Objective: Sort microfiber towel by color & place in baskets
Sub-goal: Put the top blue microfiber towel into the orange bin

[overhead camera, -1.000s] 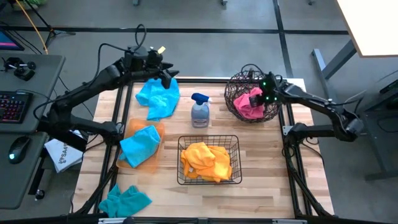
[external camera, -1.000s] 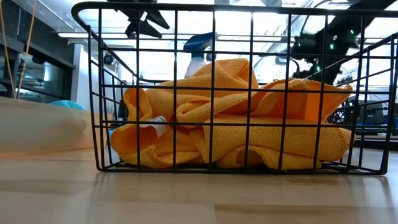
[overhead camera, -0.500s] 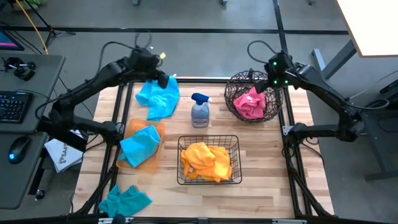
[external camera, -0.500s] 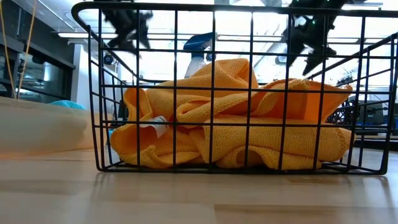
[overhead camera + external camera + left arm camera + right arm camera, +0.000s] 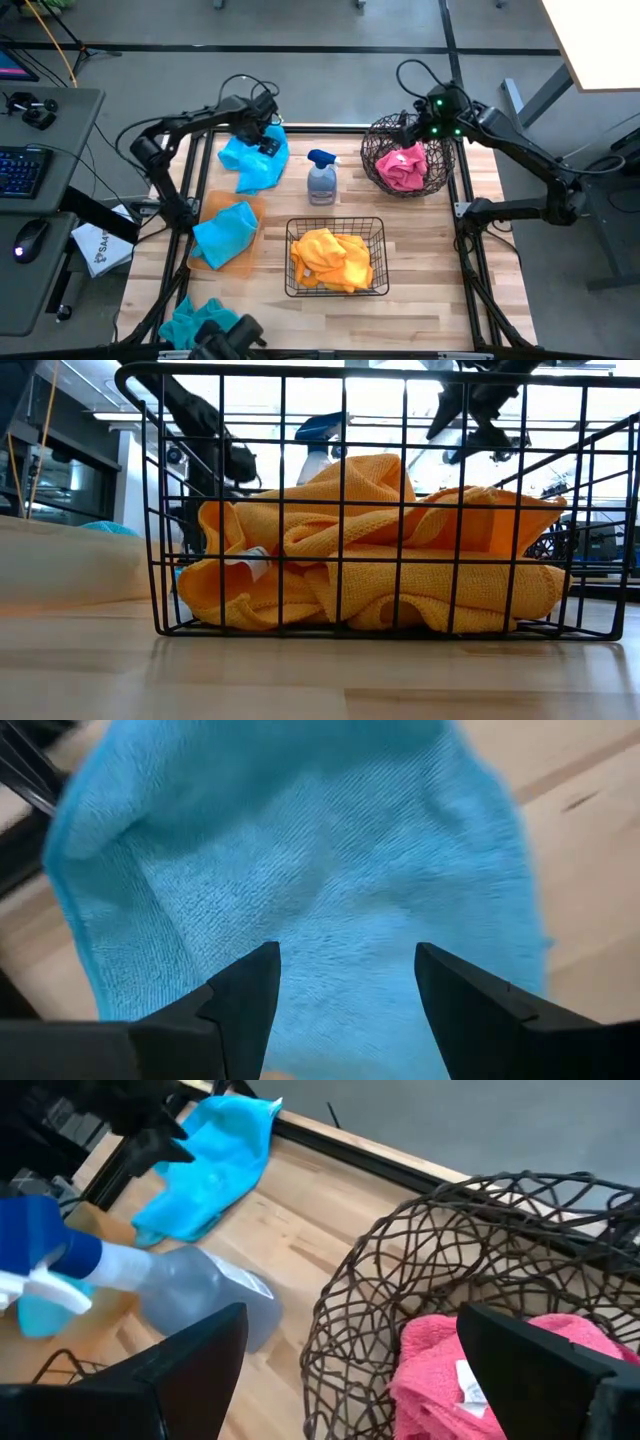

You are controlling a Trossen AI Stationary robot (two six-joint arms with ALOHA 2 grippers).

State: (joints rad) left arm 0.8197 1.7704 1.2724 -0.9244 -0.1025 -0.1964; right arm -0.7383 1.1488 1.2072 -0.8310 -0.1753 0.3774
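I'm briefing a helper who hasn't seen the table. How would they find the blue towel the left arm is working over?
Start at the grey spray bottle mid-table. Toward the left arm lies a blue towel flat on the bare wood at the table's far edge, with the open left tool right above it. Unlike the other blue towels, it sits neither in the orange tray nor at the near corner.

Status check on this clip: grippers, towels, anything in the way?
Left gripper open, low over blue towel at table's far left. Right gripper open, above round basket holding pink towel. Spray bottle stands between the two.
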